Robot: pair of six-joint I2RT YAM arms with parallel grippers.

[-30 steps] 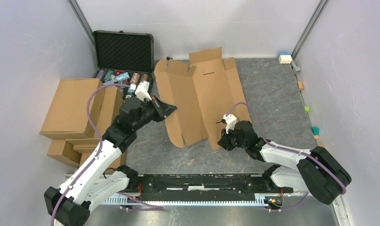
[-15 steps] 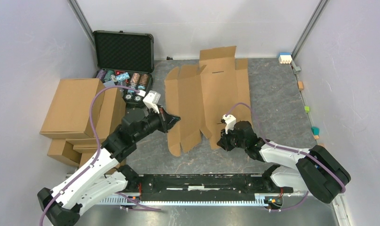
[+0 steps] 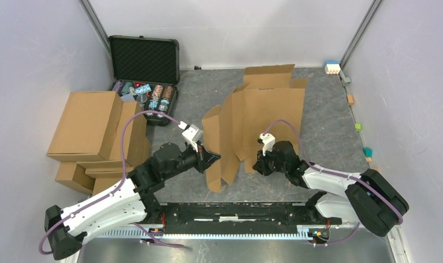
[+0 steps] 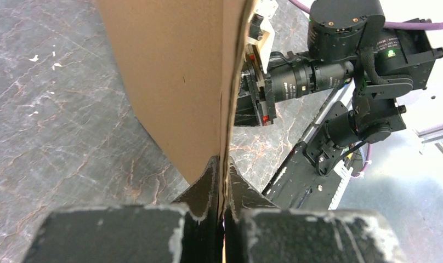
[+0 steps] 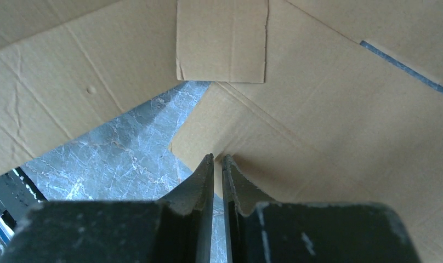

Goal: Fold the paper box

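The paper box [image 3: 268,115] is a brown die-cut cardboard sheet at the table's middle, its left panels raised and creased, its right part leaning up from the table. My left gripper [image 3: 215,159] is shut on the near edge of the leftmost flap; in the left wrist view the paper box [image 4: 175,71] runs edge-on into the left gripper [image 4: 223,160]. My right gripper [image 3: 256,164] sits at the sheet's near right corner. In the right wrist view the right gripper [image 5: 218,158] shows only a thin slit, pressing on top of the paper box [image 5: 329,120].
An open black case [image 3: 144,57] with coloured items stands at the back left. A stack of brown cartons [image 3: 90,129] fills the left side. Small coloured blocks [image 3: 332,67] lie along the right wall. The right arm [image 4: 340,44] is close beyond the flap.
My left gripper has swung right and toward the near edge with the flap in it, lifting the left panels upright. The sheet shifted right. The right gripper stayed put.
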